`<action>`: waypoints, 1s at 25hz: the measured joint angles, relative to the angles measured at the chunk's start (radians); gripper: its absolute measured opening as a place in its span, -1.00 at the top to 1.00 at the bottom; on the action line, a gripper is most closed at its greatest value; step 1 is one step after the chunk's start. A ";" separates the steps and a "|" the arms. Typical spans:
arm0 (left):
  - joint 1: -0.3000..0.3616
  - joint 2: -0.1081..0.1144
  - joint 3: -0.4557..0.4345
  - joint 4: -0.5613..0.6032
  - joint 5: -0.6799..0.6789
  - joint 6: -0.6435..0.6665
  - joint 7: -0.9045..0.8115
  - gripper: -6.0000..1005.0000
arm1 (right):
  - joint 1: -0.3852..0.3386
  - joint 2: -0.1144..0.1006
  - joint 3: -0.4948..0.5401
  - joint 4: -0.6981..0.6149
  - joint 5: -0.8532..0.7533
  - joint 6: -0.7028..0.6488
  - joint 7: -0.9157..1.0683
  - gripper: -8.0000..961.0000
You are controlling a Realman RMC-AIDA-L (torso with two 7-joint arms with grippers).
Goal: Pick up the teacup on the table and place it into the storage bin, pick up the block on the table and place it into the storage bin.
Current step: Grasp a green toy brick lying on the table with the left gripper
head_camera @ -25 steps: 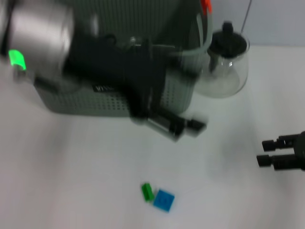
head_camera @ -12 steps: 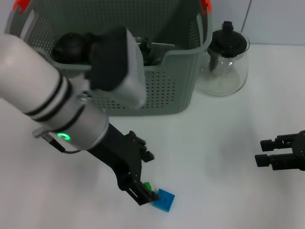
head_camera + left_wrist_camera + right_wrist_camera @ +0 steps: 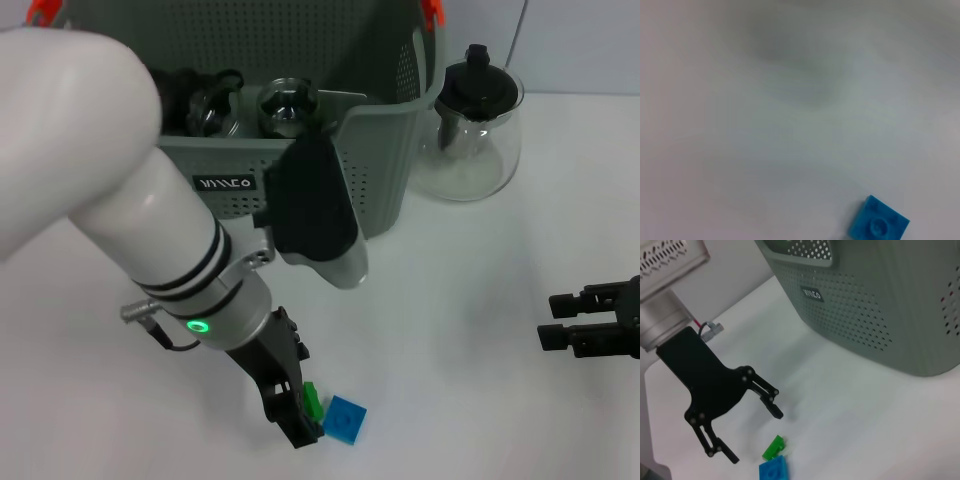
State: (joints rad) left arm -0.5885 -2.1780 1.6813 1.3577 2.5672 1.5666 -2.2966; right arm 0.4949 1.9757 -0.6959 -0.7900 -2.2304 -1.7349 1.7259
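White bench (image 3: 470, 300) carries everything.

Storage bin (image 3: 380, 170): grey-green perforated basket at the far side of the bench, orange clip on the rim, small black label on its front wall. Glass vessels lie inside; which of them is the teacup cannot be told.

Glass teapot (image 3: 478, 125) with black lid stands just beside the bin on the robot's right, upright.

Left gripper (image 3: 297, 405): arm reaches down over the bench in front of the bin. The right wrist view shows its jaws spread open, gripping nothing, tips just above the bench and close to the green block (image 3: 773, 447).

Right gripper (image 3: 558, 320): low at the right edge of the bench, well apart from the blocks; jaws parted, empty.

Blue block (image 3: 344, 419): flat on the near bench, touching or just beside the green block; cannot tell which. Both lie outside the bin.
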 joint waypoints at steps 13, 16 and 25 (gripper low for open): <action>-0.010 0.000 0.065 -0.077 0.023 -0.103 -0.049 -0.80 | -0.002 0.002 0.006 0.000 -0.001 0.000 -0.006 -0.38; -0.010 0.000 0.068 -0.084 0.024 -0.114 -0.050 -0.80 | -0.001 0.002 0.006 0.000 -0.002 0.000 -0.006 -0.37; -0.014 0.000 0.088 -0.103 0.026 -0.135 -0.050 -0.51 | 0.001 0.001 0.006 0.000 -0.002 0.000 -0.006 -0.38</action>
State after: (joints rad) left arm -0.6027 -2.1783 1.7690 1.2551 2.5932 1.4316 -2.3466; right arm 0.4955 1.9769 -0.6902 -0.7900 -2.2320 -1.7349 1.7196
